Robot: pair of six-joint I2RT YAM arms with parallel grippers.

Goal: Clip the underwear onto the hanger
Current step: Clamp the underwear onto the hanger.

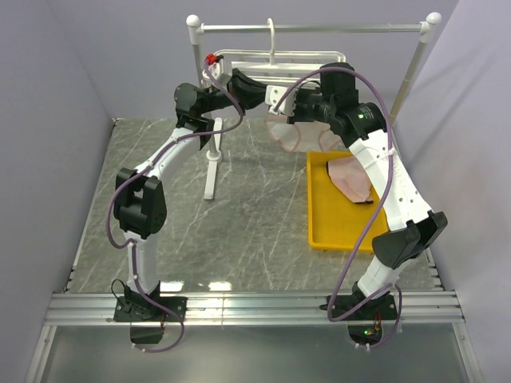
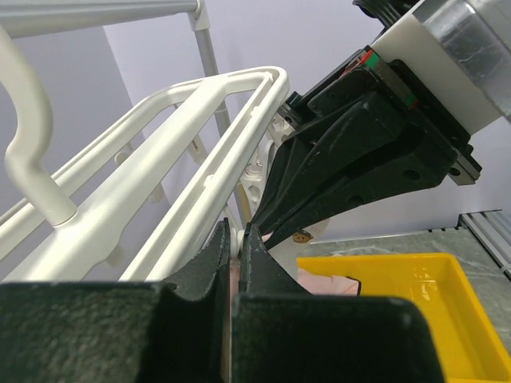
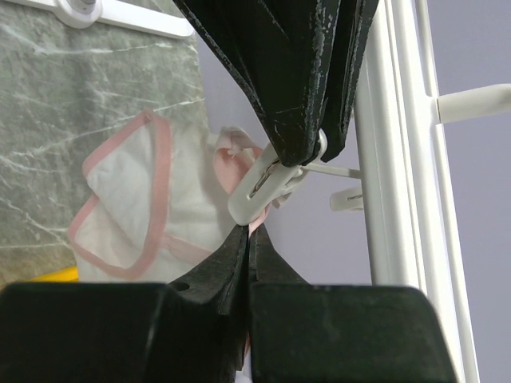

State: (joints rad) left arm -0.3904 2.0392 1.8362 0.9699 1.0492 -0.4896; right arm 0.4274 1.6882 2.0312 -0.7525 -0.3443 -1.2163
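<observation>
We count two grippers, the left gripper (image 2: pixel 237 235) and the right gripper (image 3: pixel 247 235). There is one hanger (image 3: pixel 382 239), one rail stand (image 1: pixel 359 29) and one yellow tray (image 1: pixel 331 219). We see two pieces of underwear (image 1: pixel 299 136), the second (image 1: pixel 351 179) in the tray. Up close we make out one clip (image 3: pixel 259 191) and a second clip (image 3: pixel 345 199).

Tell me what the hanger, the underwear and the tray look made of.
The hanger looks like white plastic: smooth moulded bars with a slight sheen. The underwear is thin pale fabric, hanging limp, with pink edging; the fibre is unclear. The tray is probably yellow plastic, glossy and evenly coloured.
</observation>
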